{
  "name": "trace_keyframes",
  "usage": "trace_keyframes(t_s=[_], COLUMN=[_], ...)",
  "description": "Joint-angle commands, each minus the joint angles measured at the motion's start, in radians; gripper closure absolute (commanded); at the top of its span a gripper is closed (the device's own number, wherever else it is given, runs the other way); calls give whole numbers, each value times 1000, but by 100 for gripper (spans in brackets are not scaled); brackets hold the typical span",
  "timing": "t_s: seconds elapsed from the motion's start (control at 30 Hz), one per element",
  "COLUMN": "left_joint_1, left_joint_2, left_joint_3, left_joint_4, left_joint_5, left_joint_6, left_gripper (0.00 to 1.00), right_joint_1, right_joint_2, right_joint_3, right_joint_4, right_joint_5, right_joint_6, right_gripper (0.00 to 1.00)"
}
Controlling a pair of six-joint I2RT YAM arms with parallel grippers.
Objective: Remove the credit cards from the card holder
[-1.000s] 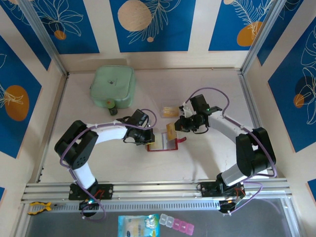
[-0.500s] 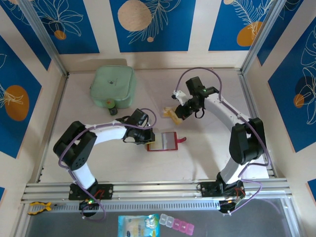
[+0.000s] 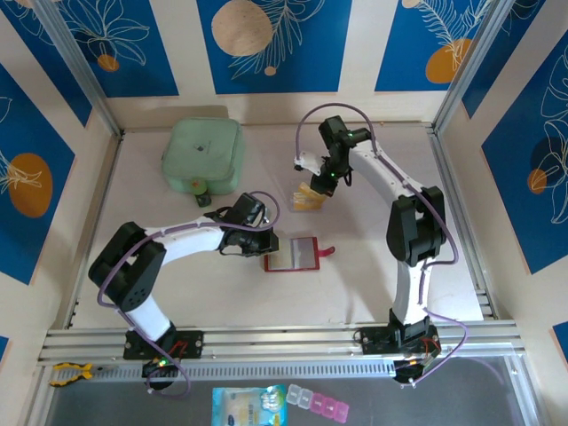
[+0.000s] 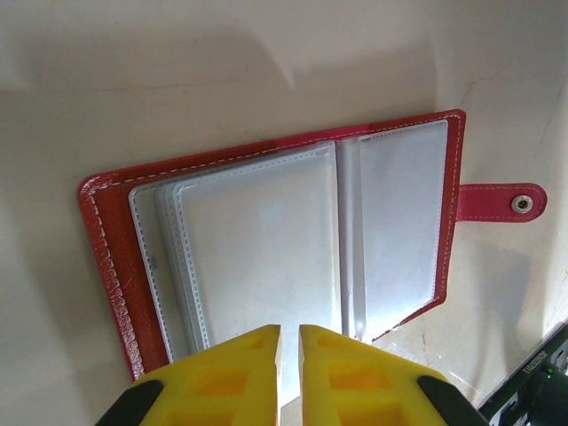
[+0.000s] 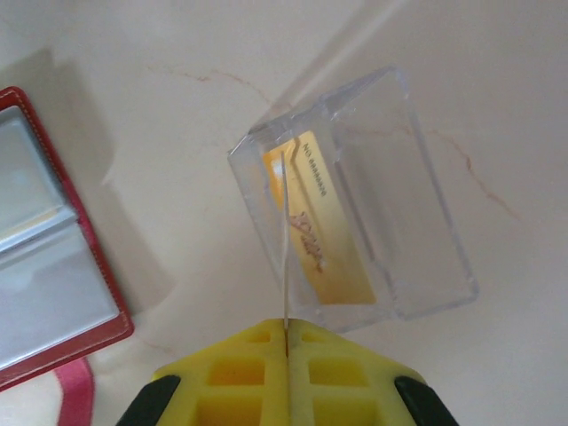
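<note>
Thin plastic, the card (image 5: 286, 240) stands edge-on, clamped in the right hand (image 5: 286, 330), over the clear box (image 5: 408, 222) just ahead, where a gold card (image 5: 324, 231) lies. It is likely light, stiff and slick, best pinched by its edges. The left hand (image 4: 289, 342), fingers nearly together, hovers over the open wallet (image 4: 106, 231) on the tabletop (image 4: 222, 80).

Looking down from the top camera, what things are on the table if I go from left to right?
Mint-green case → left gripper → red card holder. The clear box lies behind the holder, so I skip it.
</note>
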Motion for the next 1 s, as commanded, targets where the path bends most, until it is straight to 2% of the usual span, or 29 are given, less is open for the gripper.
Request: trace_keyframes(t_s=[0.0, 0.23, 0.93, 0.97], left_joint_1=[-1, 7, 23, 23], left_joint_2=[-35, -43, -40, -41], left_joint_3=[-6, -16, -26, -28], left_joint_4=[-42, -54, -54, -55], left_joint_5=[-22, -29, -21, -20], left_joint_6=[25, 21, 20, 19], left_gripper=[86, 86, 86, 86], right_joint_1=[12, 2, -36, -35], right_joint_2=[39, 111, 122, 119], right_joint_3=[81, 139, -32, -31], right_joint_4=[-39, -48, -46, -44], right_joint_5=[-14, -44, -114, -113], right_joint_6=[-72, -116, -165, -162], right_gripper=[100, 100, 100, 97])
